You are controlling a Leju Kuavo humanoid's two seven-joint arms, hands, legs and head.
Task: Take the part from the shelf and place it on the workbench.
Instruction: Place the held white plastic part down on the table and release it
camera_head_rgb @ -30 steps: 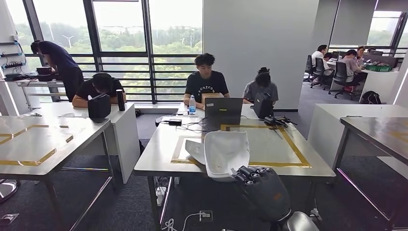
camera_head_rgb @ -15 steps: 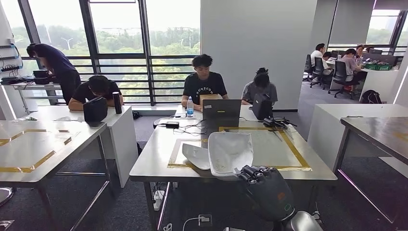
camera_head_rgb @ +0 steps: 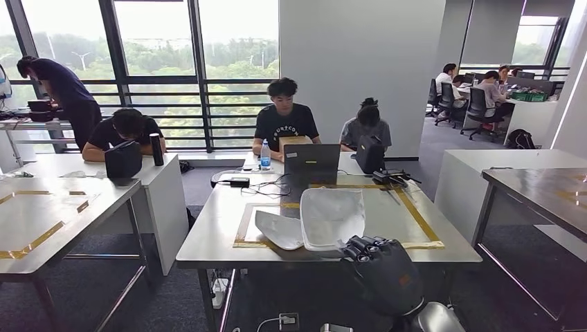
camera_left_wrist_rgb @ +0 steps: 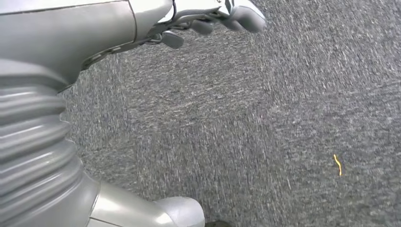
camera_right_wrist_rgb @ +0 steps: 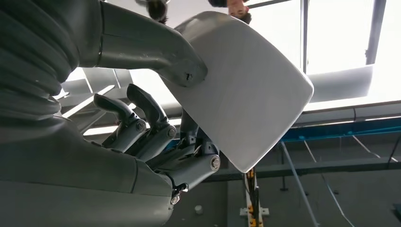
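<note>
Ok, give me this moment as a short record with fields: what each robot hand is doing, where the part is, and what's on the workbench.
right robot hand: holds the white part by its near edge
white part: held up over the near edge of the workbench, not set down
left robot hand: hangs over grey carpet, fingers curled, holding nothing
workbench: yellow tape outline, second white part lying on it, laptop, water bottle
people: two seated behind the workbench
</note>
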